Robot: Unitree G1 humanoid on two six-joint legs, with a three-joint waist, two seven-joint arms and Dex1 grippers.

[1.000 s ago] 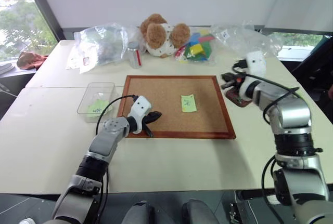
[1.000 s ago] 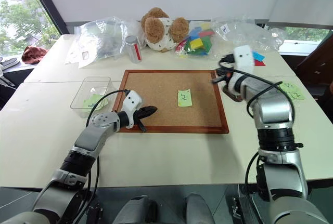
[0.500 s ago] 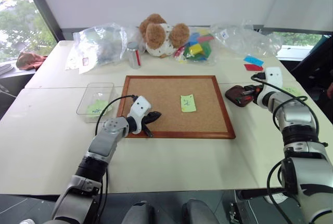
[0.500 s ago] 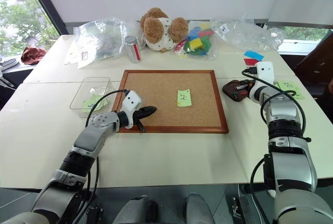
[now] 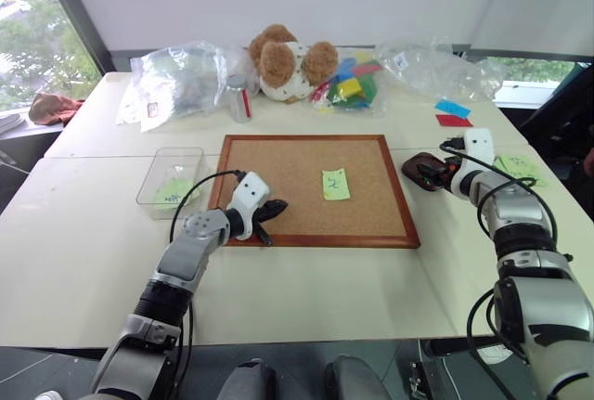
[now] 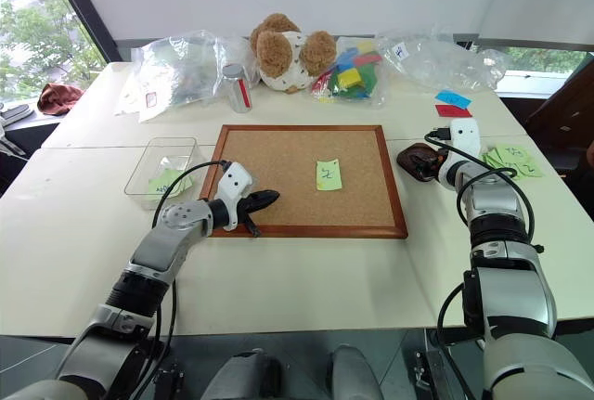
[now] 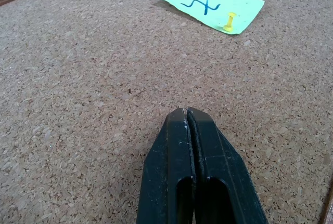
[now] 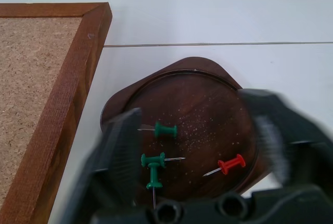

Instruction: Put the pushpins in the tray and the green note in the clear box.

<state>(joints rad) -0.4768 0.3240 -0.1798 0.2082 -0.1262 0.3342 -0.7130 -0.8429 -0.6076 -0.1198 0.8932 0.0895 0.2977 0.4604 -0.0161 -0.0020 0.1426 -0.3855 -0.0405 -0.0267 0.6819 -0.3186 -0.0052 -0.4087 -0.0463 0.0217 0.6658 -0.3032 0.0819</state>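
The green note [image 5: 336, 184] with its dark mark lies on the corkboard [image 5: 316, 238], held by a yellow pushpin [image 7: 229, 22]. My left gripper [image 5: 274, 207] is shut with nothing in it, low over the board's near-left part and well short of the note [image 7: 210, 7]. Right of the board sits the dark brown tray [image 8: 192, 86]. My right gripper [image 8: 192, 107] hangs open just above it, one finger on each side. Several pushpins lie in the tray, green ones [image 8: 165, 129] and a red one [image 8: 231, 163]. The clear box [image 5: 167, 151] stands left of the board with green slips inside.
Along the table's far edge are plastic bags [image 5: 181, 75], a can [image 5: 239, 98], a teddy bear [image 5: 288, 61] and a bag of coloured blocks [image 5: 353, 84]. Blue and red slips [image 5: 452, 114] and more green slips [image 5: 520, 166] lie right of the tray.
My right arm swung down and to the right, from the board's right edge to just over the tray, and its fingers opened. The left arm stayed still.
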